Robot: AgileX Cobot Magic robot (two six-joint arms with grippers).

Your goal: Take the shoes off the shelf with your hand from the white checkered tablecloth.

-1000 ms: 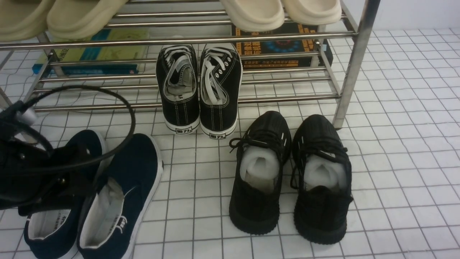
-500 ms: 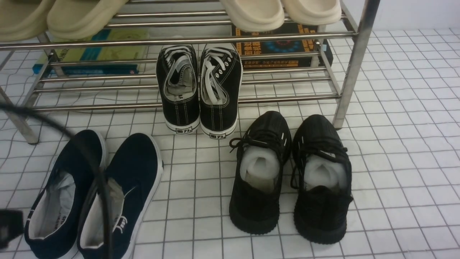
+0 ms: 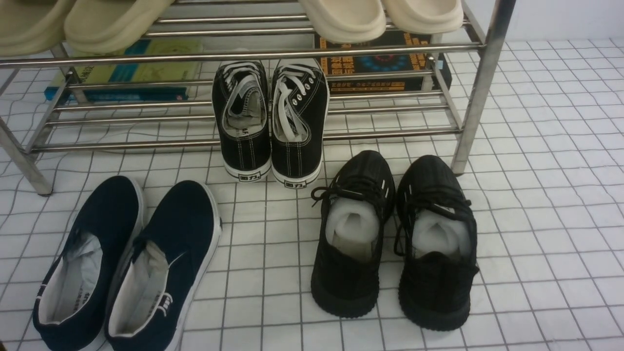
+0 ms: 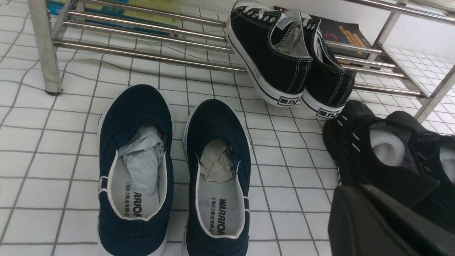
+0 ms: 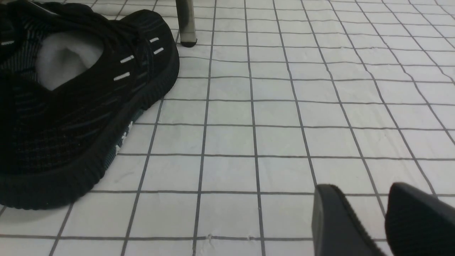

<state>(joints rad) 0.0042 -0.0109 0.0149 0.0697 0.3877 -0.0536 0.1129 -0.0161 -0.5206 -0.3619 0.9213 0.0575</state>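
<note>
The navy slip-on shoes (image 3: pixel 122 265) (image 4: pixel 177 170) stand side by side on the white checkered tablecloth (image 3: pixel 536 219) (image 4: pixel 295 199), in front of the steel shelf (image 3: pixel 480 87) at its left end, toes toward it. Crumpled paper fills both, and "WARRIOR" shows on the insoles. My left gripper (image 4: pixel 355 193) is shut and empty, drawn back to the left of the pair; it does not show in the front view. In the right wrist view, my right gripper (image 5: pixel 362 193) hovers open and empty well above bare cloth, right of a black knit sneaker.
Black canvas lace-up sneakers (image 3: pixel 270 122) rest on the shelf's lower tier, heels jutting over its front edge. Black knit sneakers (image 3: pixel 390 239) (image 5: pixel 78 103) stand by the right shelf leg (image 5: pixel 185 25). Beige slippers (image 3: pixel 341 17) sit on the top tier, with books (image 3: pixel 380 63) behind the lower one.
My left arm and its looping cable, a second ago over the left navy shoe, have pulled back out of the front view at the lower left. The shoes stayed put.
</note>
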